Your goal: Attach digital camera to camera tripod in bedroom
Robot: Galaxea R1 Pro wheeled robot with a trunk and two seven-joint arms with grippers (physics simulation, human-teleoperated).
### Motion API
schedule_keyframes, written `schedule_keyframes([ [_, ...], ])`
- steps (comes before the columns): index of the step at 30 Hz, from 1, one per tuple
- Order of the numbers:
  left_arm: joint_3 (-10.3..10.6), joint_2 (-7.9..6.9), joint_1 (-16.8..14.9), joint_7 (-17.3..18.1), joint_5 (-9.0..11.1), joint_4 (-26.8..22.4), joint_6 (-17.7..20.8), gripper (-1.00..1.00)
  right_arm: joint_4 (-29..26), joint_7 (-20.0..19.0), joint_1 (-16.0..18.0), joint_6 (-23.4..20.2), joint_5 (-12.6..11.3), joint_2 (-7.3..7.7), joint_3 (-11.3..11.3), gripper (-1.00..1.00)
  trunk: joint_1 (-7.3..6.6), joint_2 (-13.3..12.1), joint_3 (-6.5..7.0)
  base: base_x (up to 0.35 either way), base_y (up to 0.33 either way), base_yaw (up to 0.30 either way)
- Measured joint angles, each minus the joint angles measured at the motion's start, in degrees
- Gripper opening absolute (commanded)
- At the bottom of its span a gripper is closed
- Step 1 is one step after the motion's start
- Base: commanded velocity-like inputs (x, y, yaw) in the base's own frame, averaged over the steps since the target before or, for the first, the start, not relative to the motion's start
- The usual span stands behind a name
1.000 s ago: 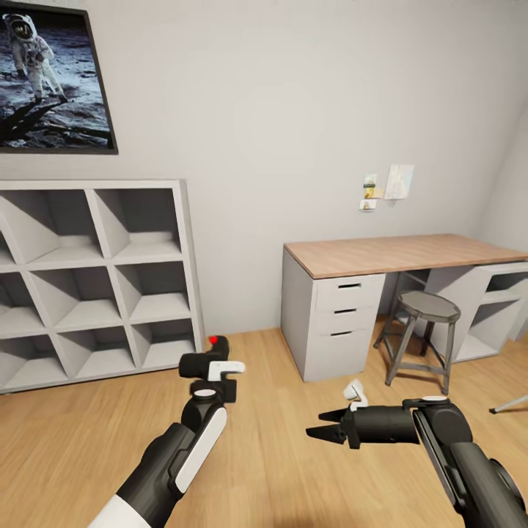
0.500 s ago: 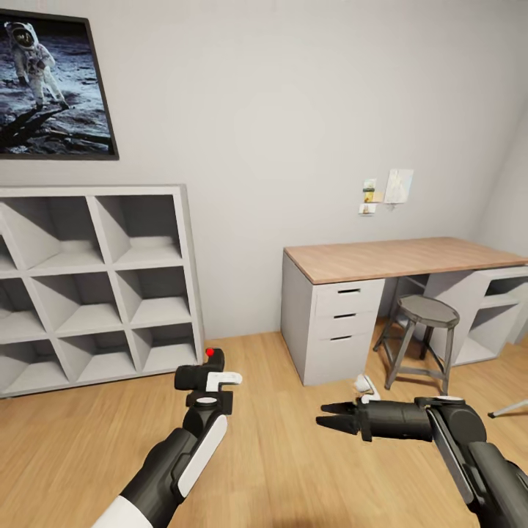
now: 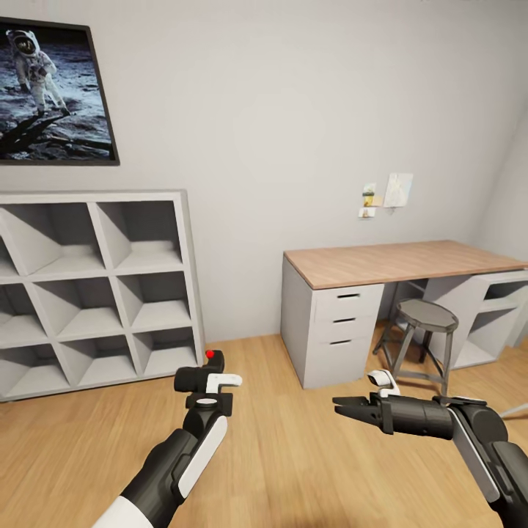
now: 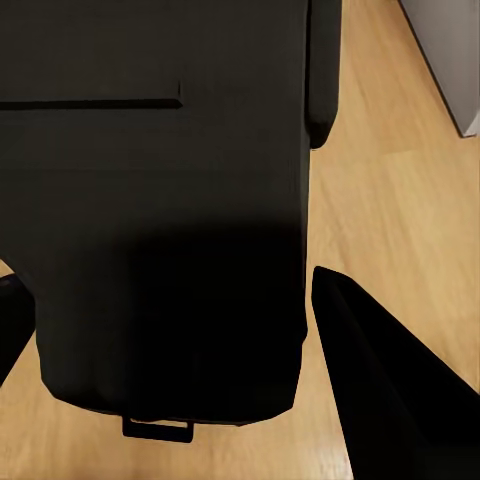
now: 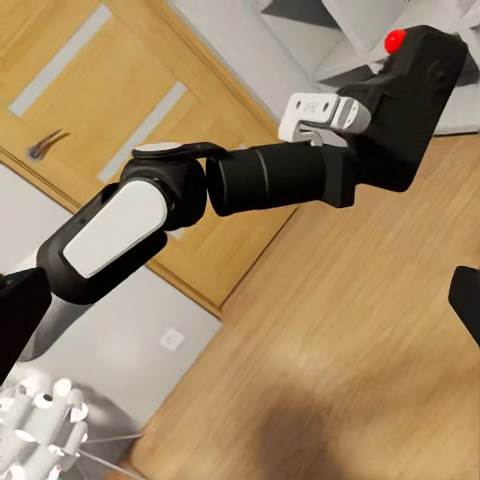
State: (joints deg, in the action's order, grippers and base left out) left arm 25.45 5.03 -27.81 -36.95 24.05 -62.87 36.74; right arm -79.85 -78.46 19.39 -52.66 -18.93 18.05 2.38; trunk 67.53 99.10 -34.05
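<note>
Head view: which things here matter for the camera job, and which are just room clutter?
Job:
- camera, held in the left pincer
- right pincer, open and holding nothing
- thin leg at the right edge, maybe the tripod

Clutter:
- shelf unit
- desk
- stool
- astronaut picture
- wall notes

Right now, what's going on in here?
The left tool is shut on the digital camera, carrying it above the wood floor in front of the cube shelf. The right tool hangs empty and open near the desk and stool. The camera isn't mounted on anything yet.
</note>
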Motion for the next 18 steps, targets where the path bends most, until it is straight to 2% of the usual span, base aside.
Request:
schedule_keyframes([
  [9,-0.06,0.18,0.00,0.13,0.10,-1.37,-0.69,-1.00,0.26,0.19,0.00,0.07,0.57,-0.03,-0.14,1.00,-1.98,-3.61,1.62,0.000,0.000,0.000],
  [18,-0.14,0.23,0.00,0.75,0.91,-4.97,-0.84,-1.00,2.14,0.42,0.00,0.25,1.49,-0.04,-0.09,1.00,-3.95,-7.22,3.23,0.000,0.000,0.000],
])
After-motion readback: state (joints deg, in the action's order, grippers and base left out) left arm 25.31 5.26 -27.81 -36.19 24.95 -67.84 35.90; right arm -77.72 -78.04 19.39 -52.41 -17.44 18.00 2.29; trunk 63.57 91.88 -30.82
